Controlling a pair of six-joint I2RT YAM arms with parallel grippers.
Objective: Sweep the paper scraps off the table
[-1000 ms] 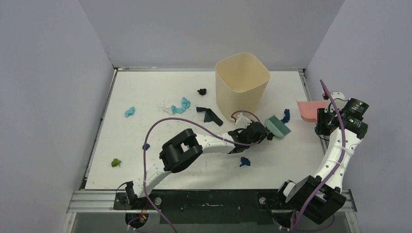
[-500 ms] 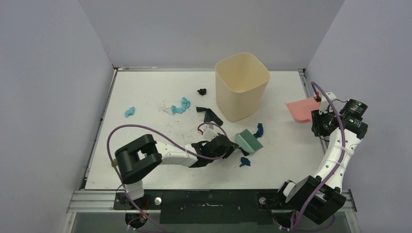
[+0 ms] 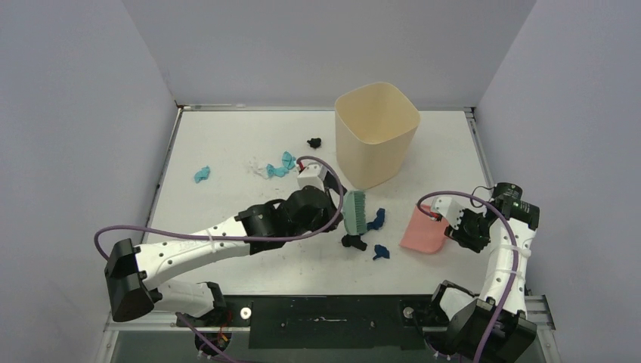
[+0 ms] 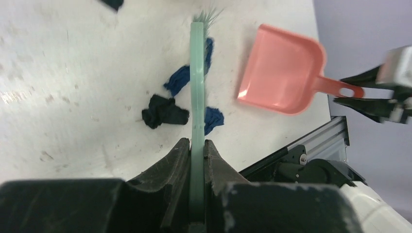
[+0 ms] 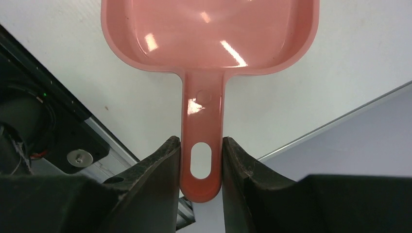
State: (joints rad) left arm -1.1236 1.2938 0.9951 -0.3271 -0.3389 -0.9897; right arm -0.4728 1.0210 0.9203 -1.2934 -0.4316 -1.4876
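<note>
Left arm [image 3: 189,246] is lying low, elbow folding back at 10 o'clock of its base, forearm stretching toward 2 o'clock. Left gripper [image 4: 197,148] is pinching the green brush [image 4: 197,73] edge-on. Right arm [image 3: 505,257] is standing upright, wrist bending toward 9 o'clock. Right gripper [image 5: 200,148] is clamping the handle of the pink dustpan [image 5: 209,29].

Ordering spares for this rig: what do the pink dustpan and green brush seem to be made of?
Dustpan: likely moulded plastic, glossy; sharp white glints on its smooth pink pan.
Brush: back looks like matte, slightly translucent green plastic, thin and even seen edge-on; bristles at its tip are too blurred to judge.
</note>
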